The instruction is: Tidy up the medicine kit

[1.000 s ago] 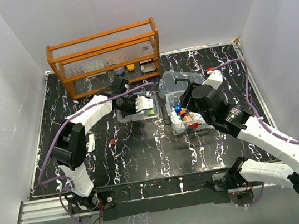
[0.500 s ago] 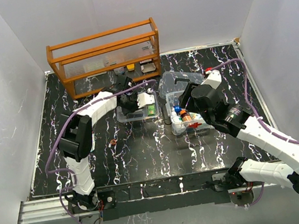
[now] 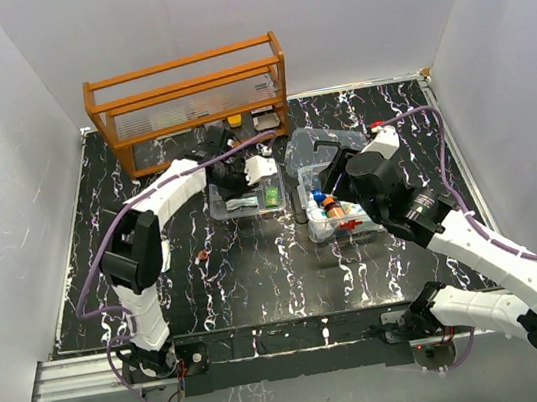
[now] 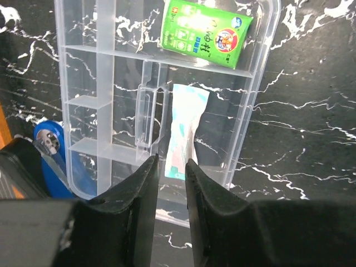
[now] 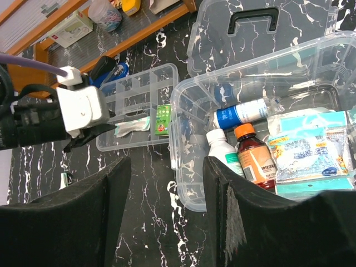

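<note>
The medicine kit's clear box (image 3: 374, 229) stands right of centre, with bottles (image 5: 253, 158) and packets (image 5: 306, 156) inside. Its lid (image 5: 250, 39) with the dark handle lies behind it. The divided tray insert (image 4: 257, 100) rests to the left on the table. It holds a green packet (image 4: 206, 32) and a white and teal sachet (image 4: 183, 133). My left gripper (image 4: 171, 167) hovers just above the sachet's near end, slightly open with nothing between the fingers. My right gripper (image 5: 166, 167) is open and empty above the box's left front corner.
The orange wooden rack (image 3: 189, 107) stands at the back left, with small items on its lower shelf. A blue object (image 4: 55, 161) lies beside the tray near the rack. A small reddish piece (image 3: 203, 258) lies on the table to the left. White walls enclose the table.
My left gripper was shut and has parted its fingers, drawing back slightly toward the rack. The sachet now lies free in the tray. The right arm has hardly moved.
</note>
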Motion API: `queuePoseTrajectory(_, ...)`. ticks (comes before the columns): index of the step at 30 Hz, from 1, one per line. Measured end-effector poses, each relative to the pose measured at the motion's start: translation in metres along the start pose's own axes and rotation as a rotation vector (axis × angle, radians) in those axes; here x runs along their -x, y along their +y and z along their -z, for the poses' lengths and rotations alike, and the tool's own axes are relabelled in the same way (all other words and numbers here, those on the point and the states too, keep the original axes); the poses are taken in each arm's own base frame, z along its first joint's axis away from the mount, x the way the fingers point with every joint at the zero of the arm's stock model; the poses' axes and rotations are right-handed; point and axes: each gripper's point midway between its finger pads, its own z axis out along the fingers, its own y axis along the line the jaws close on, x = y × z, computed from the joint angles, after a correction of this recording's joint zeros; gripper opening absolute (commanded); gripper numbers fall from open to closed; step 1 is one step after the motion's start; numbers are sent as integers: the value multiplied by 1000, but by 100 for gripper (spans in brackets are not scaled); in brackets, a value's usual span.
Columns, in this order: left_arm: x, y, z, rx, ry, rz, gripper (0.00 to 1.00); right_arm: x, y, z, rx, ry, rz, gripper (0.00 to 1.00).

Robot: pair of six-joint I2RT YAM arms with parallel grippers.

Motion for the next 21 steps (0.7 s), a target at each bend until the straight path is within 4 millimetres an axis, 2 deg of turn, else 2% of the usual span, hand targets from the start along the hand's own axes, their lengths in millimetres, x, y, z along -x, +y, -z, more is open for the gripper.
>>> queuePoseTrajectory(4, 9, 8, 24, 78, -49, 105, 31, 0, 1, 1, 6, 0, -3, 52)
queuePoseTrajectory(6, 13, 11, 47, 165, -101, 195, 33, -1, 1, 0, 9, 1, -5, 52)
queuePoseTrajectory(12, 23, 11, 129, 447, -285, 470, 48, -5, 0, -1, 13, 7, -6, 52)
queuePoseTrajectory(14, 15, 8, 147, 522, -306, 563, 50, -4, 0, -1, 14, 6, -7, 52)
queuePoseTrajectory(16, 1, 4, 156, 583, -295, 652, 53, -4, 1, 0, 18, 2, -10, 52)
queuePoseTrajectory(19, -32, -2, 158, 660, -246, 794, 58, -3, 0, 1, 20, 0, -12, 52)
queuePoseTrajectory(21, -56, -12, 156, 693, -213, 904, 59, -3, 0, 1, 20, 0, -12, 52)
